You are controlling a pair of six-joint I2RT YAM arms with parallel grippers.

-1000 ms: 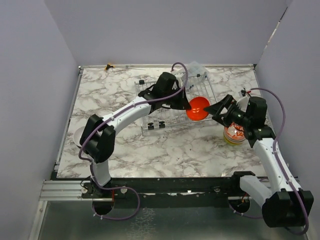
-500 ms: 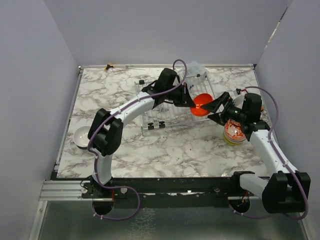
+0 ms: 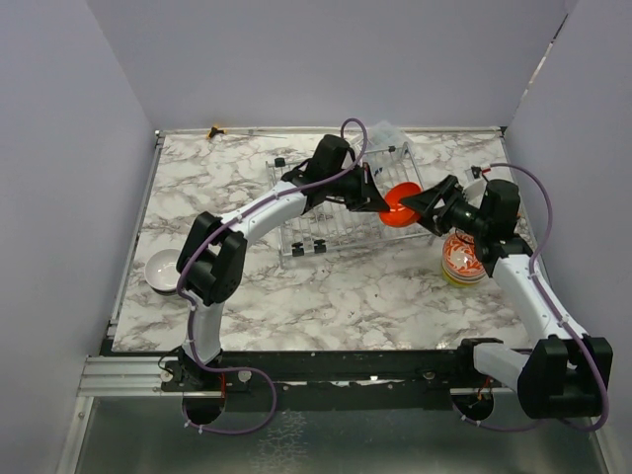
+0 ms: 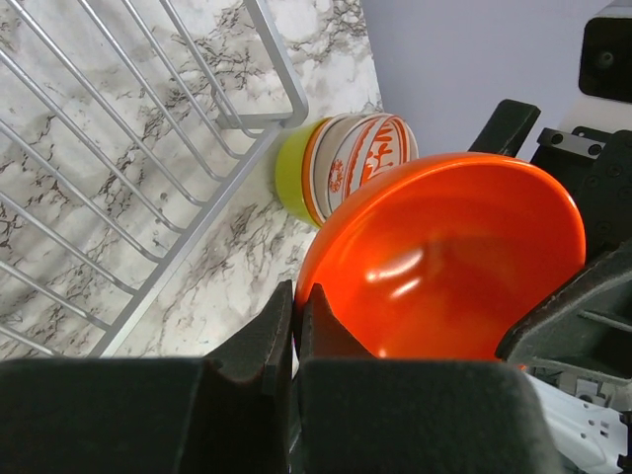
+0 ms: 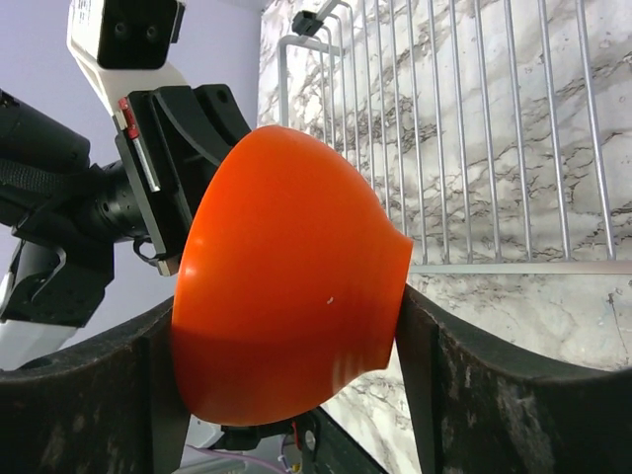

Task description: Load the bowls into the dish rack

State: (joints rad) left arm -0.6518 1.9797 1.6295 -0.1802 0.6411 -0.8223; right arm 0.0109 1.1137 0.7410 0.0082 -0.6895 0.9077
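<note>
Looking down from the top camera, a glossy orange round bowl (image 3: pixel 400 205) hangs in the air over the right end of the flat silver wire dish rack (image 3: pixel 301 240), between the two arms. The left gripper (image 3: pixel 381 201) is pinched on its rim, and the right gripper (image 3: pixel 417 203) meets it from the other side. A stack of small bowls (image 3: pixel 462 263) stands on the marble table near the right arm.

From the left wrist, the fingers are clamped together on the orange bowl (image 4: pixel 444 267) at its rim. Below it, a lime-yellow bowl (image 4: pixel 289 183) holding a white bowl with red pattern (image 4: pixel 360 153) sits just beside the rack's corner.

From the right wrist, the black fingers (image 5: pixel 434 346) stand apart, one on each side of the orange bowl's outer wall. Whether they press on it yet cannot be told.

This looks like a hand-over between the arms. The right claw should seat firmly before the left lets go, then carry the bowl over the rack's wires.
</note>
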